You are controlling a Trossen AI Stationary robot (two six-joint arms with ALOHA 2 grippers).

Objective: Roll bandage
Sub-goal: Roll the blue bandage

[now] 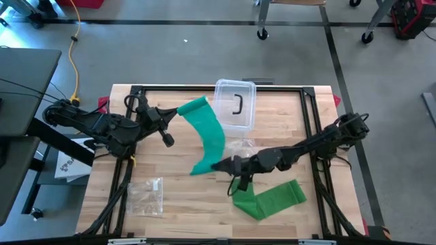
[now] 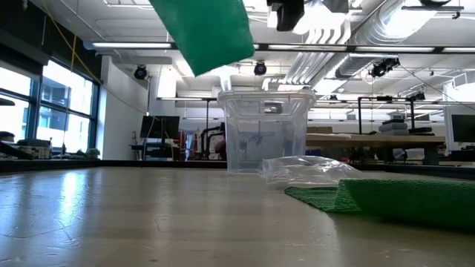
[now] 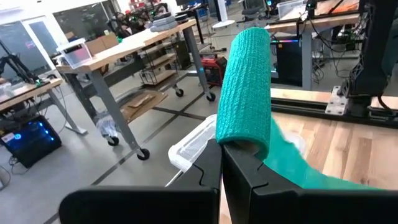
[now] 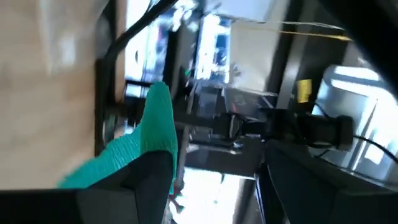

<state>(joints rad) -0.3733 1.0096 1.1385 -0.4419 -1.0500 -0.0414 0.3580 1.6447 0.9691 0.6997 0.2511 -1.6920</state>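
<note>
Teal bandage (image 1: pixel 208 133) is pinched at upper end by left gripper (image 1: pixel 178 111); right gripper (image 1: pixel 216 165), fingers spread, is positioned at lower end.

Bandage (image 1: pixel 208 129) in the air between 2 grippers, container (image 1: pixel 235 103) behind, second bandage (image 1: pixel 271 199) front right.

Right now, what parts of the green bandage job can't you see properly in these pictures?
- Low view: the teal bandage runs off the top edge, so who holds it is hidden.
- High view: the bandage's lower end sits under the right end effector; contact unclear.
- Right wrist view: blurred.
- Clear bin: contents too small to tell.
- Left end effector hides its pinch point.
</note>
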